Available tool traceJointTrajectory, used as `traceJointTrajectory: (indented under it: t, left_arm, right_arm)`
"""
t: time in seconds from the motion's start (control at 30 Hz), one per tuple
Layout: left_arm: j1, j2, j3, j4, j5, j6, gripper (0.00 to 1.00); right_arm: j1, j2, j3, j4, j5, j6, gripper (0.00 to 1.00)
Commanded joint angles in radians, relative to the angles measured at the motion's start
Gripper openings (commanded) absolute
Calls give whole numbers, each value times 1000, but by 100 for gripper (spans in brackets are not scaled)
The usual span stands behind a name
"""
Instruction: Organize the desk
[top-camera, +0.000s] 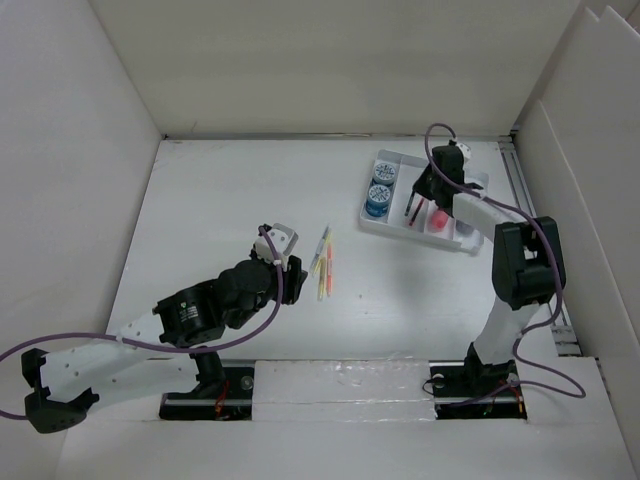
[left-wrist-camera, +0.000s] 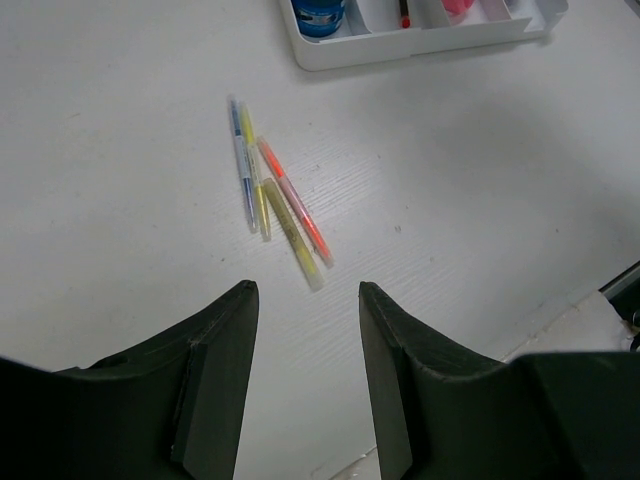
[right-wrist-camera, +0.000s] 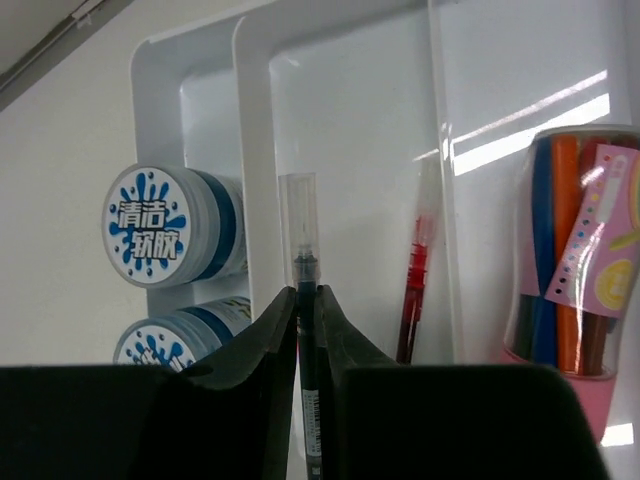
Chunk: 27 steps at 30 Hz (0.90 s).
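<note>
The white desk (top-camera: 220, 210) holds a white compartment tray (top-camera: 372, 222) at the back right. My right gripper (top-camera: 411, 213) is shut on a black pen (right-wrist-camera: 305, 300) with a clear cap and holds it over the tray's middle compartment (right-wrist-camera: 350, 150), where a red pen (right-wrist-camera: 416, 275) lies. My left gripper (top-camera: 290, 268) is open and empty, just left of several highlighters (top-camera: 322, 263) lying on the desk. In the left wrist view the highlighters (left-wrist-camera: 275, 205) lie beyond my open fingers (left-wrist-camera: 225, 350).
Two round blue-and-white tubs (right-wrist-camera: 165, 225) sit in the tray's left compartment. A pink pack of markers (right-wrist-camera: 575, 270) lies in the compartment just right of the red pen's. The tray's front wall (left-wrist-camera: 420, 42) shows at the top of the left wrist view. White walls enclose the desk.
</note>
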Motion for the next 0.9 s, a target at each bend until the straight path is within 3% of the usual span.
traceJointTrajectory:
  t: [0.0, 0.03, 0.13, 0.27, 0.37, 0.4, 0.43, 0.47, 0.6, 0.77, 0.87]
  left_arm:
    - [1, -4, 1, 18, -14, 1, 41]
    - [1, -5, -1, 18, -13, 1, 41]
    - [1, 0, 1, 10, -13, 0, 41]
    - [1, -4, 2, 15, -13, 1, 41]
    - [1, -7, 4, 10, -16, 0, 41]
    - [1, -10, 2, 12, -17, -2, 41]
    - [1, -11, 1, 12, -17, -3, 41]
    - [1, -16, 4, 10, -22, -3, 41]
    - [1, -28, 2, 10, -28, -6, 41]
    - [1, -31, 2, 10, -17, -3, 41]
    - [1, -31, 2, 13, -6, 0, 41]
  right_arm:
    - [-3, 19, 87, -29, -30, -22, 17]
    - [-3, 17, 87, -24, -41, -18, 29]
    - [6, -13, 44, 8, -73, -8, 45]
    - [93, -115, -72, 127, -85, 17, 46]
    - [208, -184, -173, 195, -59, 34, 40]
    - [241, -194, -190, 212, -61, 38, 30]
    - [275, -198, -225, 226, -59, 40, 10]
    - [314, -204, -241, 246, -41, 54, 2]
    - [567, -179, -309, 310, 75, 54, 0]
    - [727, -74, -241, 215, 279, 34, 0]
    - [747, -49, -235, 206, 295, 26, 3]
